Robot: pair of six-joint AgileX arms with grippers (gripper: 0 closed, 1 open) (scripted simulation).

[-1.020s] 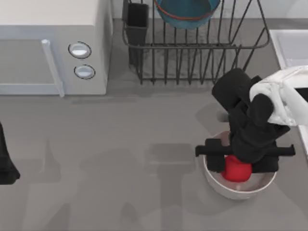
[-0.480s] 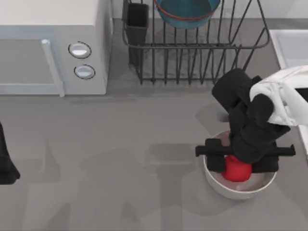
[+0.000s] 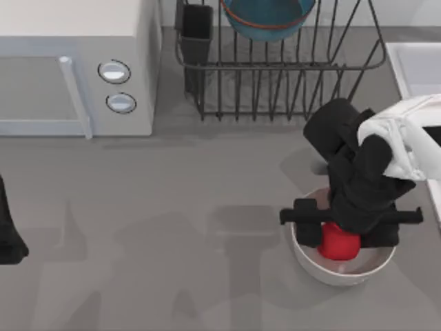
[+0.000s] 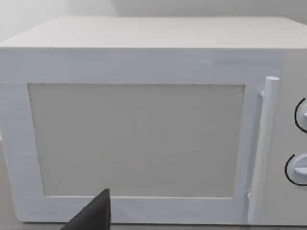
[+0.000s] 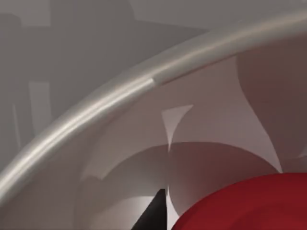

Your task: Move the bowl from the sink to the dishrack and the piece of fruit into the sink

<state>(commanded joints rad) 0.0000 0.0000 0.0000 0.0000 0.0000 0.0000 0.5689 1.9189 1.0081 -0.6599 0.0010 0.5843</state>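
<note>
Right tool (image 3: 337, 243) in white bowl (image 3: 318, 267), around fruit (image 3: 339, 243)

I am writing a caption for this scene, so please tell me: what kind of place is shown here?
Most likely a simulated kitchen counter. A white microwave stands at the back left, a black wire dishrack holding a teal bowl is beside it, and part of a sink lies at the right edge.

top: overhead, down | left wrist: facing microwave (image 4: 144, 134) | right wrist: close inside white bowl (image 5: 96, 115)
</note>
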